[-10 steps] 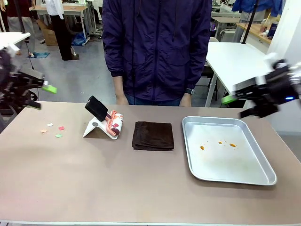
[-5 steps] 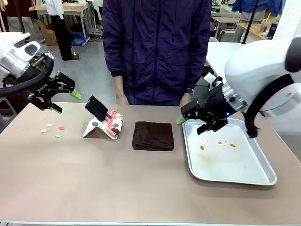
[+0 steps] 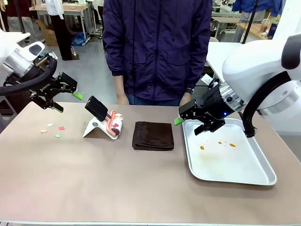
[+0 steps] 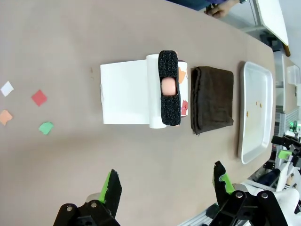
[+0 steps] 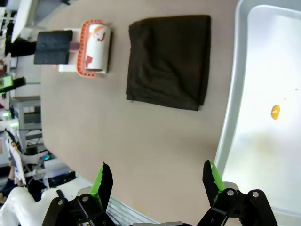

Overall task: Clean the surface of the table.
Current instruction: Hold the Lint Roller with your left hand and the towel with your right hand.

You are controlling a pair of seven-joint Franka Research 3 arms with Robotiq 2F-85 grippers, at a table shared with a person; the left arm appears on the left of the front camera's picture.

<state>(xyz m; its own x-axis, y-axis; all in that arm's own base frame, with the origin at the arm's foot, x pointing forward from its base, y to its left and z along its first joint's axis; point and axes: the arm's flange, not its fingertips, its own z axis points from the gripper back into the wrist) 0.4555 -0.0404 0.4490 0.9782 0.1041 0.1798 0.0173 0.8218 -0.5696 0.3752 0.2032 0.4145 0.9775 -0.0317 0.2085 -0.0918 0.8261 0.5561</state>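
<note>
Table (image 3: pixel 141 188) spans foreground, brownish top. Mess on it: coloured paper scraps (image 3: pixel 54 129) near left end. Lint roller (image 3: pixel 113 123) rests on white stand (image 3: pixel 94 128), folded dark cloth (image 3: pixel 153 135) just beside it; both likely laid out as cleaning tools. Metal tray (image 3: pixel 244 176) at right, orange specks inside. Left jaws apart, empty, above table's left end. Right jaws apart, empty, between cloth and tray; probably lining up for cloth.

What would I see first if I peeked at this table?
Two big white robot arms reach in over the table, left gripper and right gripper both open. On it lie a dark folded cloth in the middle and a silver tray with orange spots on the right.
</note>
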